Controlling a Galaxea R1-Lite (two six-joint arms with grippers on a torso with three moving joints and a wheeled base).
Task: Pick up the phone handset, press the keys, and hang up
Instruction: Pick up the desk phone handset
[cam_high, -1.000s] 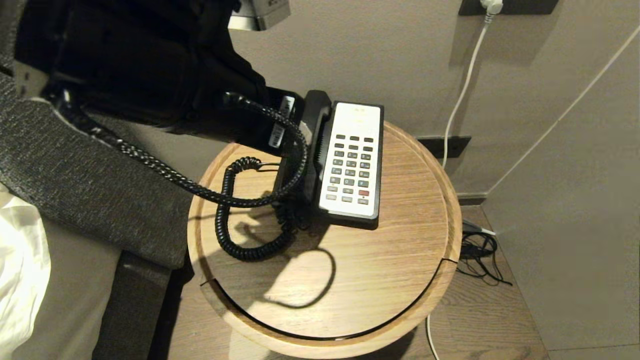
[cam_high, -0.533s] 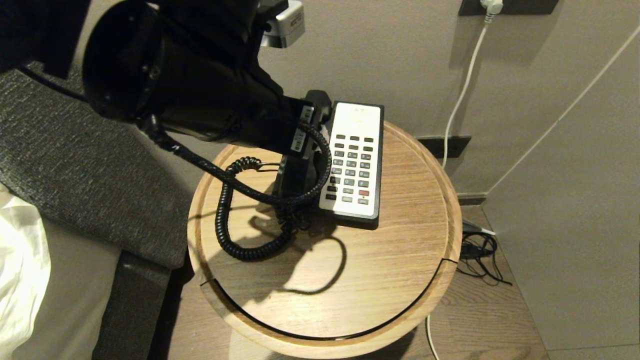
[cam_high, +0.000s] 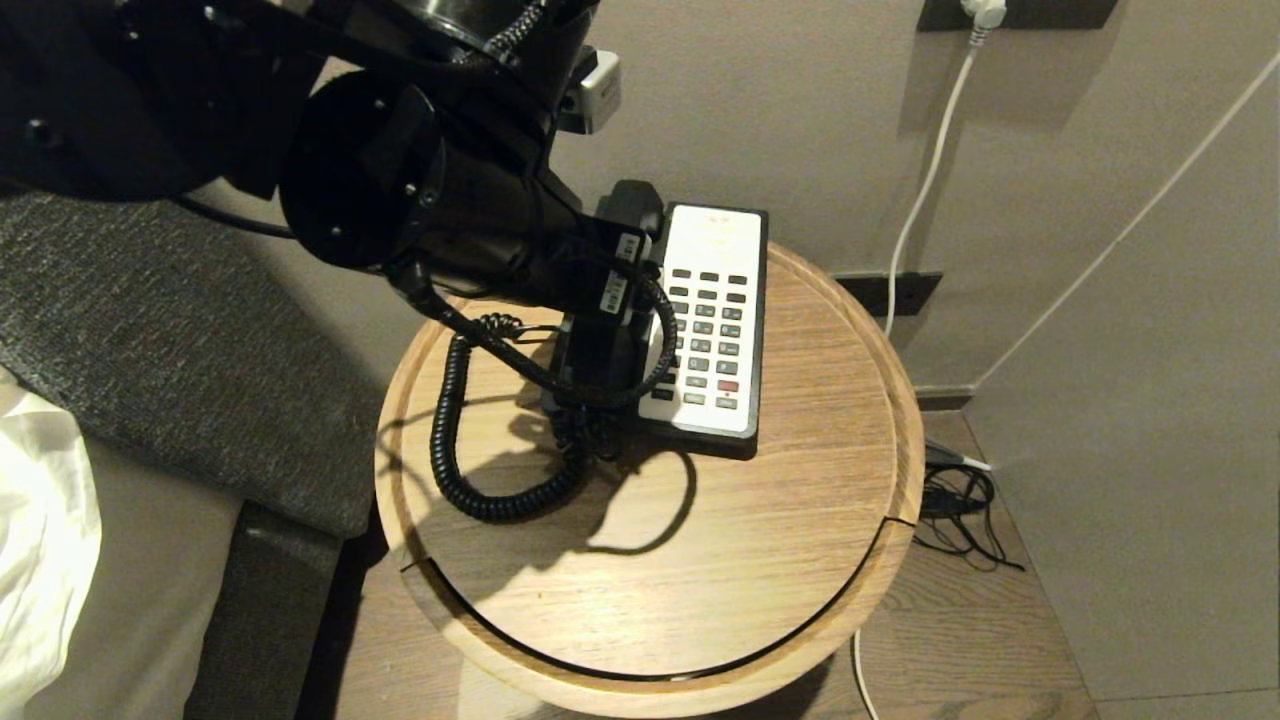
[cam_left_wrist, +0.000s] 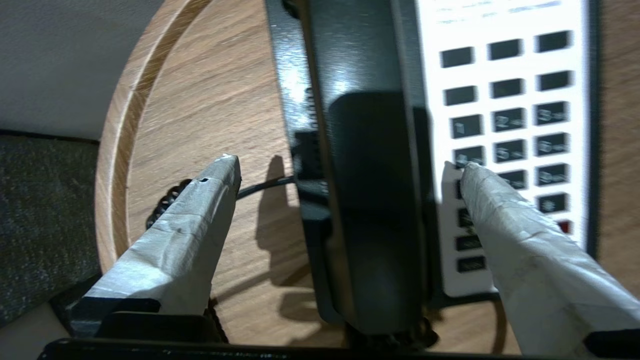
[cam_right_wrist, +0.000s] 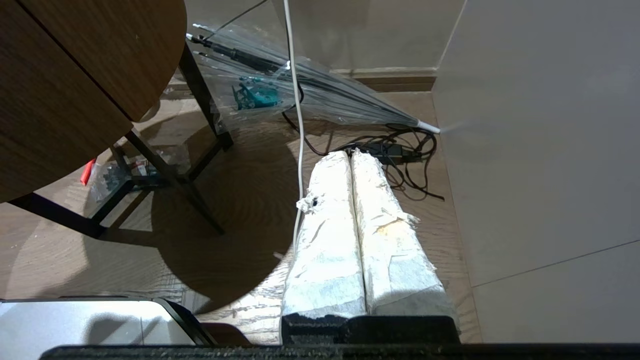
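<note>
The left gripper (cam_left_wrist: 345, 170) stood wide over the handset (cam_left_wrist: 370, 200), straddling it untouched; lowering squarely before closing would avoid brushing the keys (cam_left_wrist: 505, 120).

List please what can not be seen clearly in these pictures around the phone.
- Phone handset: in the head view the left arm covers most of it; in the left wrist view the top edge cuts off its far end.
- Keys: labels blurred in the left wrist view, too small in the head view.
- Left end effector: open astride the handset; fingertip contact unclear.
</note>
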